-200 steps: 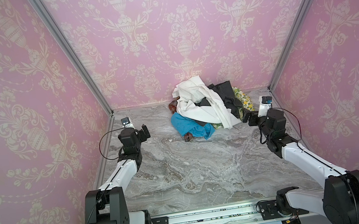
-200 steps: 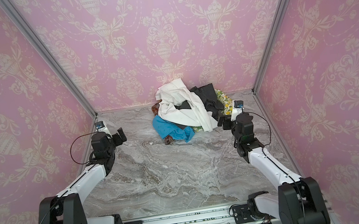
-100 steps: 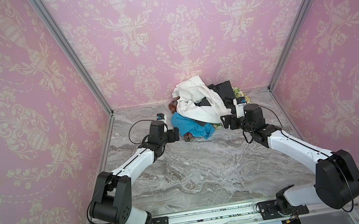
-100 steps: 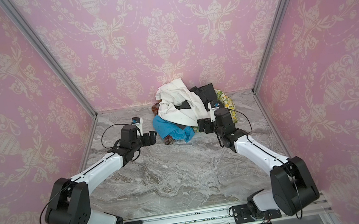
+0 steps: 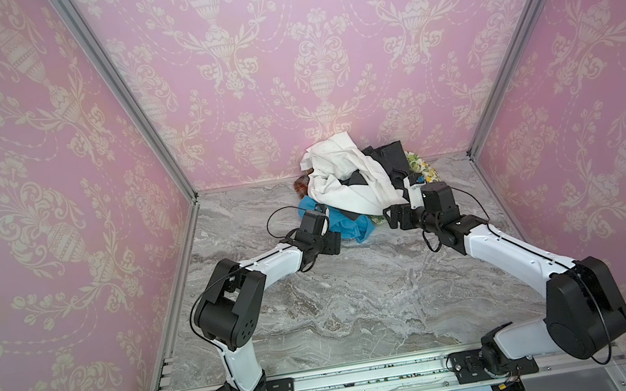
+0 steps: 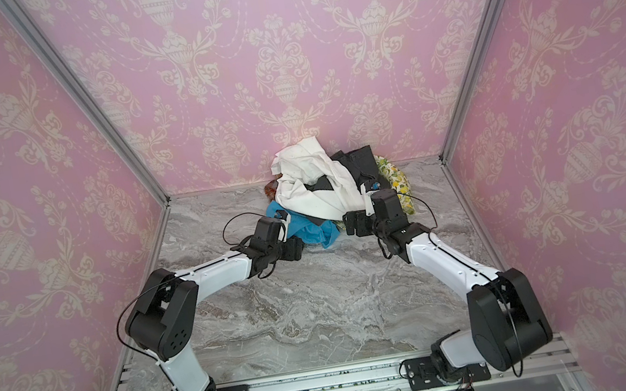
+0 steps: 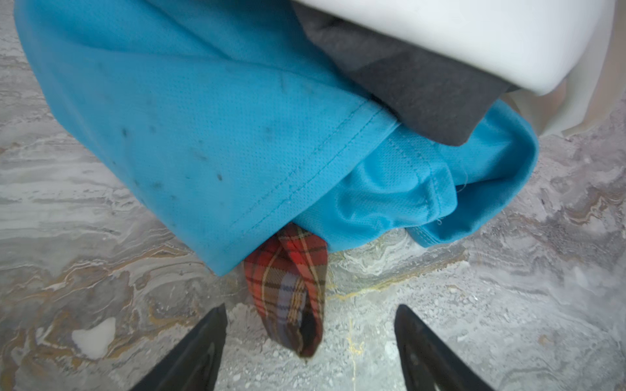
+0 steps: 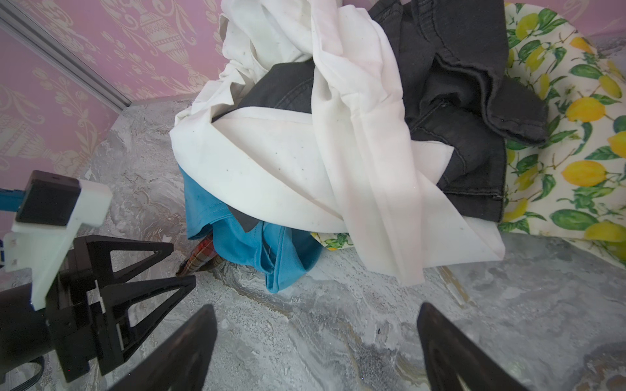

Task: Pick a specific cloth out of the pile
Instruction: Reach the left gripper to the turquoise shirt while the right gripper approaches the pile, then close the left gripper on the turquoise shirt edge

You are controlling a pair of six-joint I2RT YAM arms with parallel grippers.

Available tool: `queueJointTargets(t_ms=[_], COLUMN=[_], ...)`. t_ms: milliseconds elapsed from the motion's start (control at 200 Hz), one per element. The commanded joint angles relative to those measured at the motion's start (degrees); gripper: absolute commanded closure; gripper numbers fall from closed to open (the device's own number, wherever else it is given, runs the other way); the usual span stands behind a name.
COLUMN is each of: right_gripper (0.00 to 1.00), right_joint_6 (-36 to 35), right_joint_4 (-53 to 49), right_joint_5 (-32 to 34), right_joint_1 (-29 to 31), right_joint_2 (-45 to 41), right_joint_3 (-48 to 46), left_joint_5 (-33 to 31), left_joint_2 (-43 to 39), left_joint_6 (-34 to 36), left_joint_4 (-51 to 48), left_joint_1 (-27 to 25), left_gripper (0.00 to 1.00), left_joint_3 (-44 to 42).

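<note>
1 pile [image 5: 347, 183] against back wall [image 5: 324, 56]: 1 white cloth [image 8: 291, 169], 1 dark grey cloth [image 8: 457, 67], 1 lemon-print cloth [image 8: 569, 135], 1 plaid cloth [image 7: 291, 287]; 1 turquoise cloth [image 7: 210, 111] under its front edge. Spread and empty: left gripper [image 7: 310, 308], right gripper [image 8: 315, 306].

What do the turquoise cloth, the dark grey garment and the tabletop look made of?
The turquoise cloth: likely synthetic sports mesh, matte; tiny pinhole weave, stitched hem. The dark grey garment: looks like faded black denim; thick seams, topstitching. The tabletop: grey veined marble pattern; stone or laminate, cannot tell.
</note>
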Motion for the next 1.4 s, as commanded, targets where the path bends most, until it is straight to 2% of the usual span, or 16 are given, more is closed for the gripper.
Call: queueJointTargets(t_ms=[0, 460, 525, 595, 661, 726, 921, 1101, 1396], right_gripper=[0.07, 0.06, 0.05, 0.05, 0.05, 0.05, 0.05, 0.05, 0.05], right_joint_6=[-0.7, -2.2, -2.3, -2.4, -2.4, -2.7, -3.1, -2.3, -2.3], right_joint_4=[-1.3, -1.3, -1.3, -1.2, -1.2, -1.3, -1.6, -1.6, -1.7], right_joint_5=[-0.1, 0.4, 0.4, 0.4, 0.5, 0.8, 2.5, 2.7, 2.2], right_joint_1=[0.1, 0.1, 0.1, 0.1, 0.1, 0.1, 0.1, 0.1, 0.1], right_joint_2=[-0.7, -0.7, -1.0, -1.5, -1.9, -2.4, -4.2, -4.8, -3.7], right_joint_3=[0.9, 0.8, 0.8, 0.8, 0.8, 0.7, -0.3, -0.4, 2.0], left_joint_5=[-3.1, -5.6, -5.3, -3.9, -2.1, 0.0, 3.2, 7.0, 8.5], left_joint_2=[1.6, 11.2, 12.8, 14.7, 15.9, 16.4, 13.5, 7.3, -0.6], left_joint_6=[3.1, 9.9, 10.2, 10.5, 10.4, 10.5, 10.6, 9.0, 4.3], left_joint_4=[-0.5, 2.1, 3.4, 5.0, 6.5, 7.0, 5.7, 3.9, 2.7], left_joint_1=[-0.1, 0.3, 0.9, 1.7, 2.3, 2.7, 2.9, 2.9, 4.3], left_gripper=[0.20, 0.17, 0.20, 0.34, 0.60, 1.00, 1.00, 1.00, 1.00], left_joint_3=[2.5, 12.1, 13.5, 14.8, 15.9, 17.0, 18.6, 17.7, 20.3])
